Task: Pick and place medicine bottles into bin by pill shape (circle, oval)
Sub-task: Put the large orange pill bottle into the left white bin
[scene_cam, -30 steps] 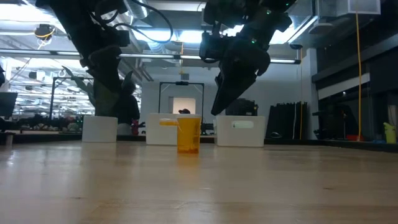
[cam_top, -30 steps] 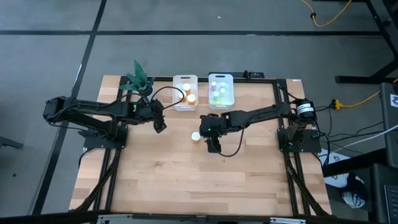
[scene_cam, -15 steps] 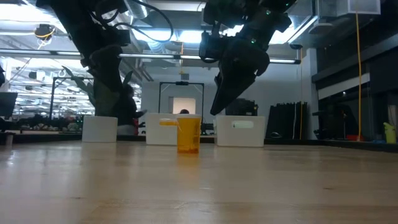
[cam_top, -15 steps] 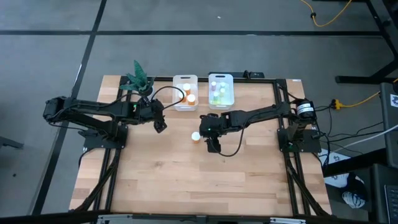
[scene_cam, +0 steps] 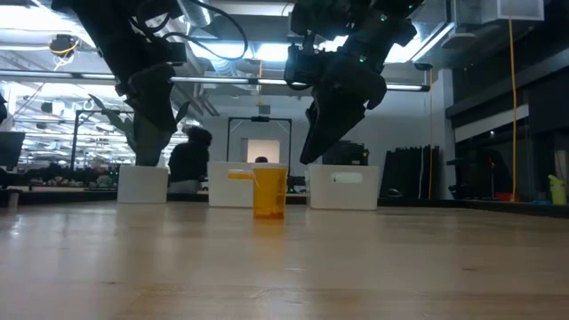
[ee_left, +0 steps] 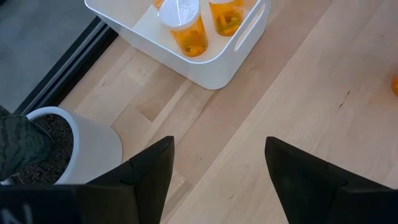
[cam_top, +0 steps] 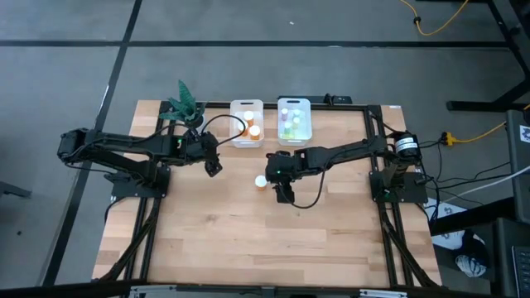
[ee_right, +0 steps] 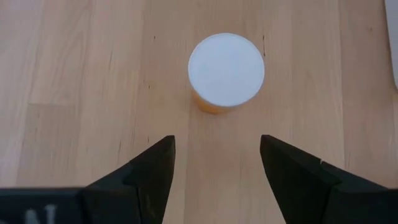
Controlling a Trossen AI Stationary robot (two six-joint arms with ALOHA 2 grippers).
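One orange-bodied, white-capped medicine bottle (cam_top: 261,181) stands upright on its base on the table; it also shows in the low view (scene_cam: 269,193) and the right wrist view (ee_right: 226,71). My right gripper (cam_top: 284,197) is open and empty, above the table just right of and nearer than the bottle; its fingers (ee_right: 292,174) point down. My left gripper (cam_top: 214,169) is open and empty, left of the bins. The left bin (cam_top: 247,142) holds orange bottles (ee_left: 185,26). The right bin (cam_top: 294,138) holds several small pale bottles (cam_top: 290,121).
A small potted green plant (cam_top: 184,106) stands at the table's far left; its white pot (ee_left: 68,146) is close to my left gripper. The two white bins stand side by side at the far edge. Bare wood lies toward the near edge (cam_top: 265,248).
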